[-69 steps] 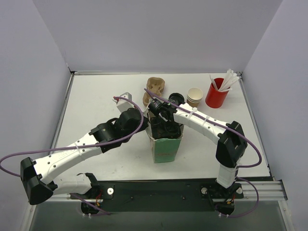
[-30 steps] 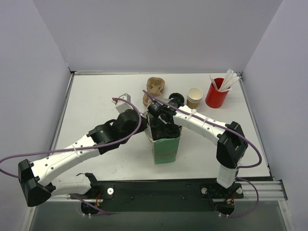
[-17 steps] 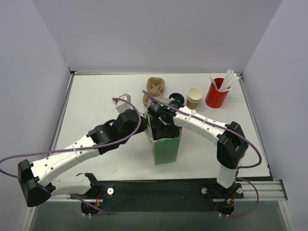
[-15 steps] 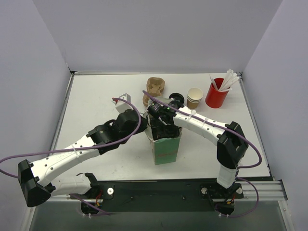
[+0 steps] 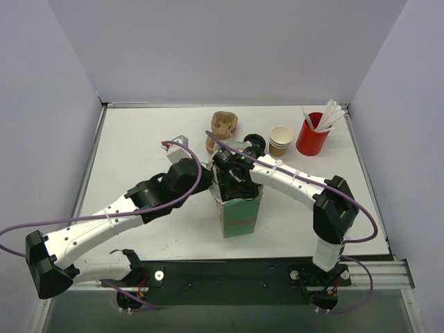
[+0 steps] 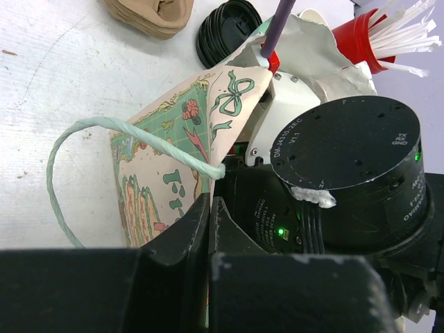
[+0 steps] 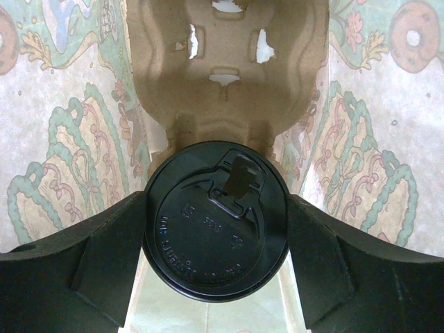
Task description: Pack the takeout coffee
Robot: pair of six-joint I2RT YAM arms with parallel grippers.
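Takeout coffee (image 7: pixel 216 220) gripped in right gripper (image 7: pixel 216 244), black lid up – down inside printed paper bag (image 5: pixel 241 215), above pulp cup carrier (image 7: pixel 225 62), left gripper (image 6: pixel 208 225) pinching the bag's rim tight.

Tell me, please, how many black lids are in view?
Several: one on the coffee in the right tool, inside the bag; a stack of lids on the table beyond the bag. More may hide under it.

Red cup (image 5: pixel 311 142), tan cup stack (image 5: pixel 280 141), pulp trays (image 5: pixel 223 127)
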